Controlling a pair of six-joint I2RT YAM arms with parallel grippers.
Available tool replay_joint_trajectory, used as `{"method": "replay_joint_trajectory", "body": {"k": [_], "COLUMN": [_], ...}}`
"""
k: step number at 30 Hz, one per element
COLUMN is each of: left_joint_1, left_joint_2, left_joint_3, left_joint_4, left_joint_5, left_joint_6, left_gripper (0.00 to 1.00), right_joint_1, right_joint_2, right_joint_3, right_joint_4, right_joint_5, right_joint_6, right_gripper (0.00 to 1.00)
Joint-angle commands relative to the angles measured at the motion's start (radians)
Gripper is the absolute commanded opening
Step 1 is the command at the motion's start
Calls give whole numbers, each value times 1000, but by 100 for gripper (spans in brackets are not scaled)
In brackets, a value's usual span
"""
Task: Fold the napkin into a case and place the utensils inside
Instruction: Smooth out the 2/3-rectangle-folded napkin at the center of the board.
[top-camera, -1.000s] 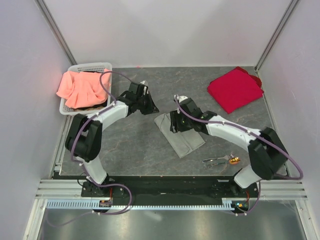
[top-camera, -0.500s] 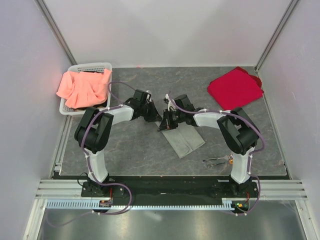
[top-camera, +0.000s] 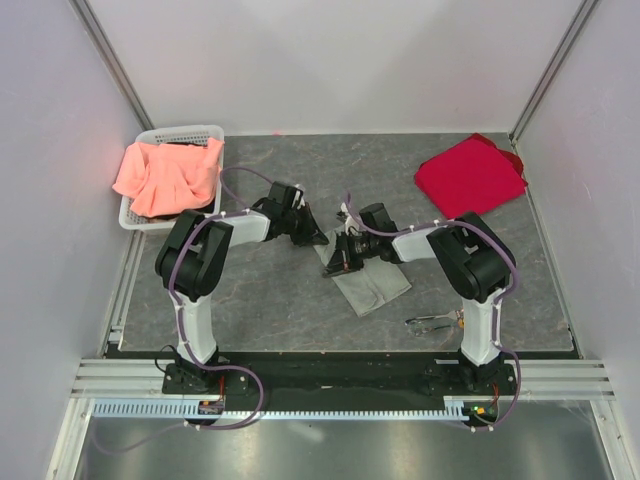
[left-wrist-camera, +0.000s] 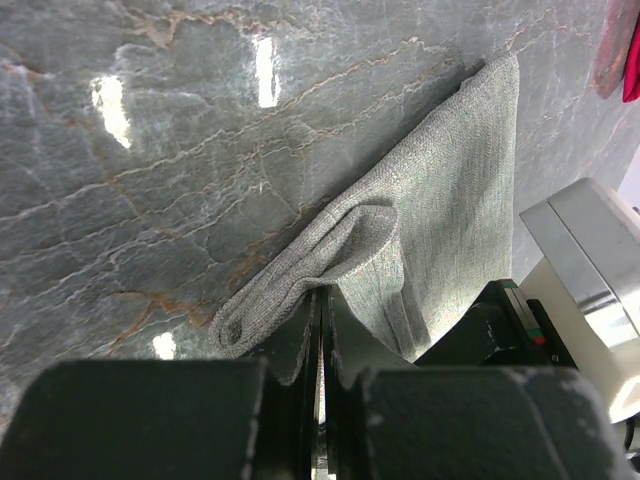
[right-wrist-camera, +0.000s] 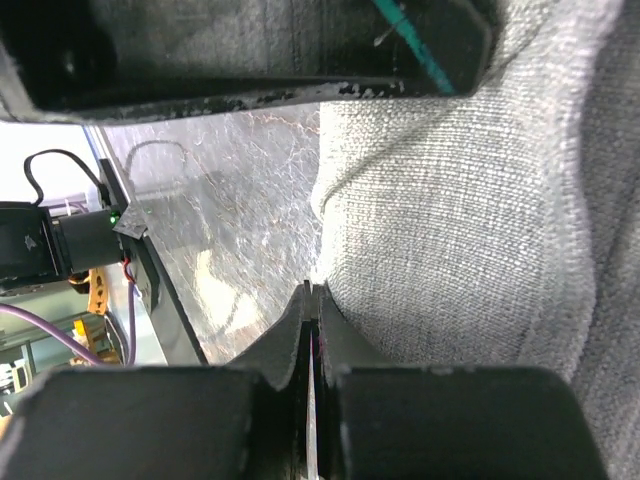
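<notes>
**Both grippers shut and pressing on the far-left end of the napkin**

My left gripper (left-wrist-camera: 321, 335) has its fingers pressed together with only a thin slit between them. They press down on the napkin (top-camera: 378, 285) at a bunched, rolled fold on its far-left corner. From my left wrist, the grey-green cloth rises in a soft hump right at my fingertips. It then runs away flat along the table (top-camera: 260, 300) to a pointed far corner.

My right gripper (right-wrist-camera: 313, 300) is also squeezed shut. Its tips press along the cloth's edge just beside the left one, on the near-right side of it. The woven fabric fills the right half of that wrist view, and bare marbled table shows to the left.

From above, the napkin lies near the middle of the table as a narrow folded strip. It slants from my two grippers toward the near right, and its near end lies flat.

The utensils (top-camera: 438, 321) lie on the table well apart from the napkin, to the near right, with their orange-brown end pointing right.

A red cloth (top-camera: 468, 178) sits folded at the far right corner. A white basket (top-camera: 150, 137) at the far left holds a crumpled orange cloth (top-camera: 165, 175).
</notes>
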Motion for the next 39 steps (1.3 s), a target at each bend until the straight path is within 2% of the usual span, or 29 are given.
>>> {"method": "replay_joint_trajectory", "body": {"k": [1,16,29,39], "left_joint_1": [5,11,16,14], "left_joint_2": [55,88,95,97], "left_joint_3": [9,27,47,53], "left_joint_4": [-37,-52,-68,-85], "left_joint_5": [-47,-59,-70,-81], "left_joint_6": [2,11,21,36], "left_gripper": [4,2,2,2], "right_joint_1": [-8,-18,-19,-18], "right_joint_2": [-6,-177,-253,-326], "right_joint_3": [-36,-246,-470,-579], "right_joint_4": [88,137,295,272], "right_joint_5": [-38,-48,-65,-38], "right_joint_6": [4,30,93,74], "right_gripper": [0,0,0,0]}}
